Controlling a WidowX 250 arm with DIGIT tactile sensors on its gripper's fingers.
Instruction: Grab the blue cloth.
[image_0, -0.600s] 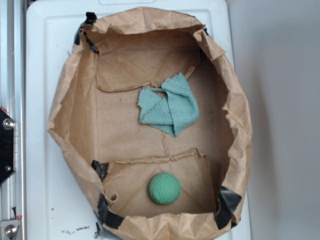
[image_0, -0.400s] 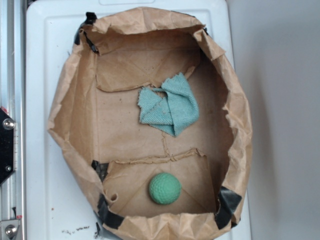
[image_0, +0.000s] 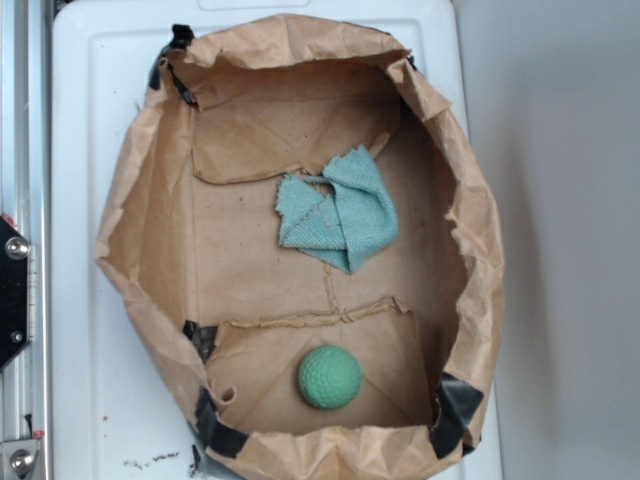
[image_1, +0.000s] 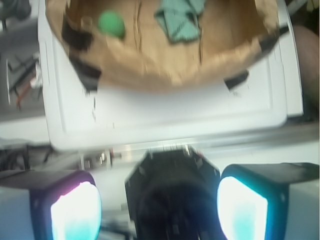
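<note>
The blue cloth (image_0: 340, 212) lies crumpled and folded on the floor of a cut-down brown paper bag (image_0: 140, 230), right of centre. In the wrist view the blue cloth (image_1: 181, 21) shows at the top edge, far from my gripper (image_1: 159, 207). The gripper is open, its two pale pads (image_1: 75, 212) wide apart at the bottom of that blurred view, with nothing between them. It hangs outside the bag, over the robot's base side. The exterior view does not show the gripper.
A green dimpled ball (image_0: 329, 377) rests on the bag's floor near its front wall, and the ball (image_1: 111, 23) also shows in the wrist view. The bag sits on a white tray-like board (image_0: 80, 120). A metal rail (image_0: 22, 200) runs along the left.
</note>
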